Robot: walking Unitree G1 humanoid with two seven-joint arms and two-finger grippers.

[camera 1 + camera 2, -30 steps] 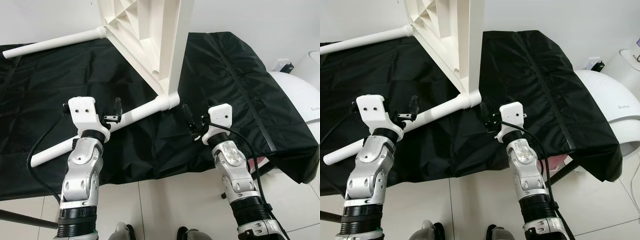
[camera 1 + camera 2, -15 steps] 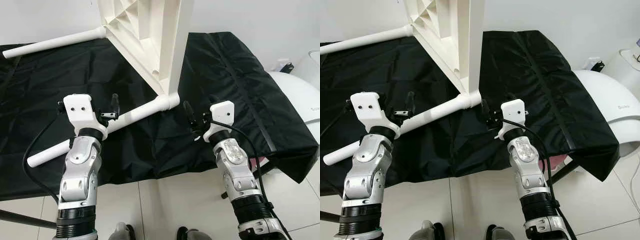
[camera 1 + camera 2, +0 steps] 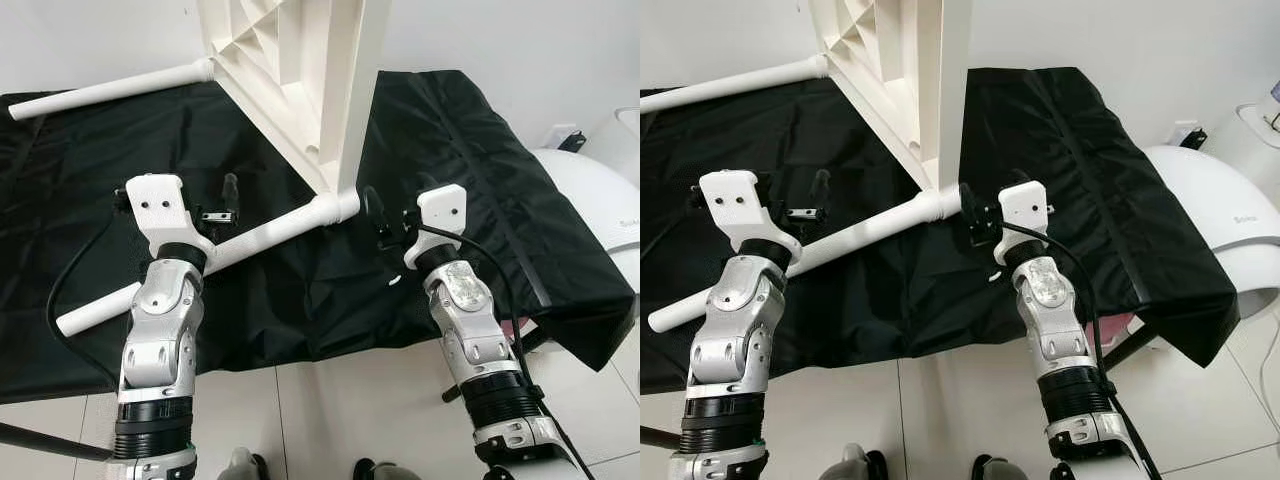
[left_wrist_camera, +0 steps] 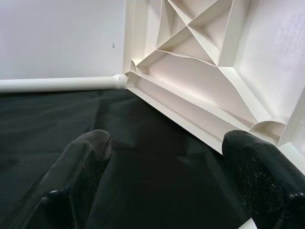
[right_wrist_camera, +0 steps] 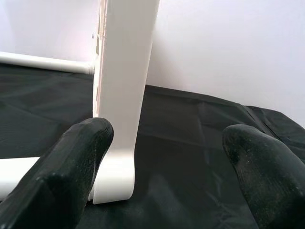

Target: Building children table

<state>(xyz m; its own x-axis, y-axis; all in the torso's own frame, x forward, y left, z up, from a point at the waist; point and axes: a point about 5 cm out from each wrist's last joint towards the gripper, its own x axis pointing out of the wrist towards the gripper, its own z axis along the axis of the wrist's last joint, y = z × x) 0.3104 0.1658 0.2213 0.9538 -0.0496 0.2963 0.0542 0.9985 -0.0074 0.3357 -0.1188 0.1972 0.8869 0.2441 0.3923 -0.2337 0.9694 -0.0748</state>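
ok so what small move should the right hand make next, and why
Probably ease the right hand forward until the tabletop's near corner sits between its fingers. The tabletop stands on edge on the black cloth, and the right wrist view shows the open fingers just short of that corner. The left hand hangs open over the near leg.

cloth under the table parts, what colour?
Black, plain, slightly wrinkled cloth; clearest in the left eye view, under the white tabletop.
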